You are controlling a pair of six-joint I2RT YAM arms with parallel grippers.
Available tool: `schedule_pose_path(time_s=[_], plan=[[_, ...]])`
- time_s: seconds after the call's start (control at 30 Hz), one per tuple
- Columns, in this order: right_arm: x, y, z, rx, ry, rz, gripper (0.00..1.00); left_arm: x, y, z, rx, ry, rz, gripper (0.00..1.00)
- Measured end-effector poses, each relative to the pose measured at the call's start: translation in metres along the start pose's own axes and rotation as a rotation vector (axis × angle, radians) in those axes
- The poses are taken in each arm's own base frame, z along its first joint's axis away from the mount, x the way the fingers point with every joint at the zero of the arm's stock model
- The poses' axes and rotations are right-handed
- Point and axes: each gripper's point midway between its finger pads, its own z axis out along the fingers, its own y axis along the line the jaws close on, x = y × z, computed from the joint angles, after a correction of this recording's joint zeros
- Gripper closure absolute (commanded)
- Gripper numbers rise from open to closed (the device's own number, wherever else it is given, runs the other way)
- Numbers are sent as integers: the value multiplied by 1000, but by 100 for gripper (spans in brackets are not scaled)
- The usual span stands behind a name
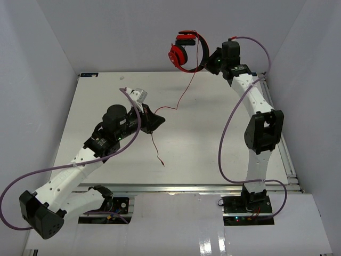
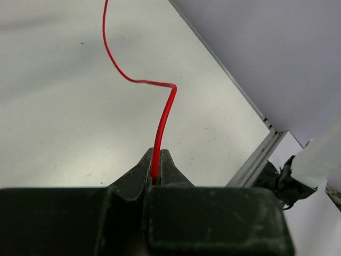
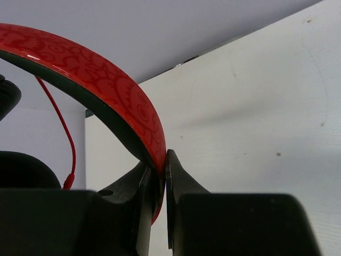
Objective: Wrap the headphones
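Note:
The red headphones (image 1: 186,50) hang in the air above the table's far edge. My right gripper (image 1: 206,63) is shut on their headband. The right wrist view shows that red, black-lined headband (image 3: 106,85) pinched between the right gripper (image 3: 163,160) jaws, with a black ear pad (image 3: 21,170) at the left. The thin red cord (image 1: 181,98) drops from the cups down to my left gripper (image 1: 156,120), which is held high over the table's middle. In the left wrist view the left gripper (image 2: 155,160) is shut on the cord (image 2: 162,122). The cord's loose end (image 1: 159,154) dangles in the air below the left gripper.
The white table (image 1: 106,96) is boxed in by white walls at the left, back and right. An aluminium rail (image 1: 202,188) runs along its near edge. Thick purple cables (image 1: 226,138) loop beside each arm. The table's edge rail (image 2: 256,160) shows at the right of the left wrist view.

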Motion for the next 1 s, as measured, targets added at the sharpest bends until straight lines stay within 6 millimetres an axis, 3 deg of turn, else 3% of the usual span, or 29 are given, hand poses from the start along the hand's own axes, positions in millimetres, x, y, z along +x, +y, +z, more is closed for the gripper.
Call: schedule_pose_path(time_s=[0.23, 0.4, 0.5, 0.7, 0.83, 1.0], plan=[[-4, 42, -64, -156, 14, -46, 92, -14, 71, 4, -154, -48, 24, 100], [7, 40, -85, -211, 49, -99, 92, -27, 99, 14, -158, -51, 65, 100], [13, 28, -85, -207, 67, -125, 92, -41, 98, 18, -105, -71, 94, 100], [16, 9, -83, -185, 76, -180, 92, -86, 74, 17, 30, -158, 183, 100], [13, 10, -88, -200, 71, -216, 92, -104, 66, 12, 72, -202, 223, 100], [13, 18, -98, -267, 70, -256, 92, -118, 82, 6, 54, -245, 224, 100]])
